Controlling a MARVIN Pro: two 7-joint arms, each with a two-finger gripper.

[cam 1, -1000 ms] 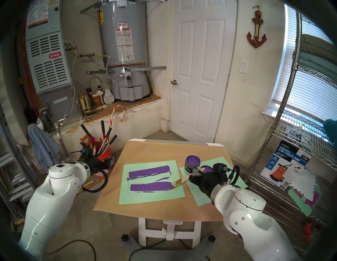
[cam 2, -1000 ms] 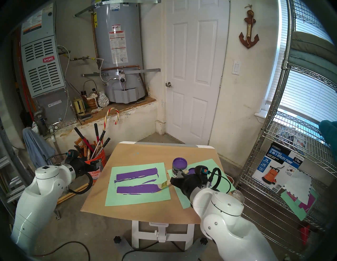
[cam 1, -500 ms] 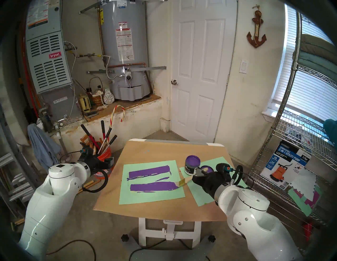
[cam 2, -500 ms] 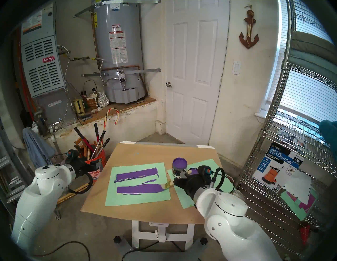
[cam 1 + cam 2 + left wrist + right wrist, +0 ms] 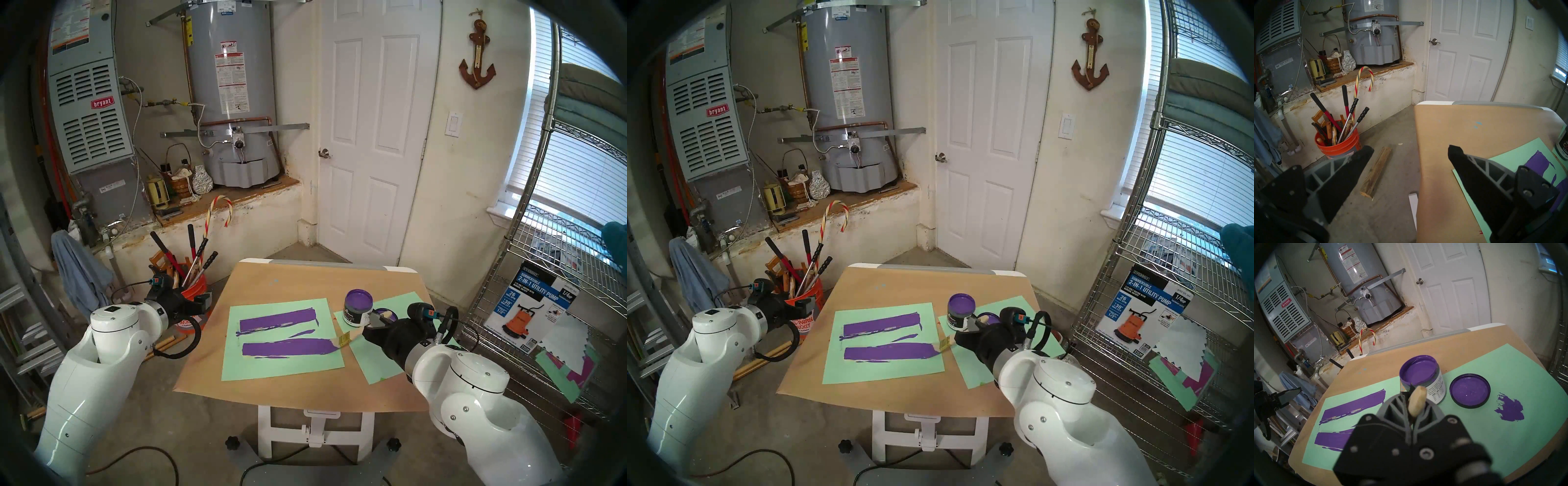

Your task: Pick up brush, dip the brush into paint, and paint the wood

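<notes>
A garage work table (image 5: 305,383) covered in brown paper carries two mint-green sheets. From the head view, the right gripper (image 5: 368,327) is clamped tight on the brush (image 5: 345,338), whose pale handle slants down to the left so that its gold ferrule and purple bristles meet the right end of the wood (image 5: 288,348), a long panel now coated purple and lying on the larger sheet (image 5: 281,371). A second purple bar, a smear (image 5: 278,320) with ragged edges, lies farther back on the same sheet. The right wrist view hides the bristles behind the gripper's own body but shows the rounded handle end (image 5: 1417,400) poking up between the closed fingers; it also looks straight into the open jar of paint (image 5: 1419,374), its lid (image 5: 1469,390) lying flat just beside it, and a purple blotch (image 5: 1510,411) on the smaller sheet, which the arm covers in the head view. The left wrist view alone shows the left gripper (image 5: 1409,152) clearly: its fingers are spread wide, holding nothing, hanging past the table's left edge above the concrete floor, with an orange bucket (image 5: 1339,149) of tools beyond.
</notes>
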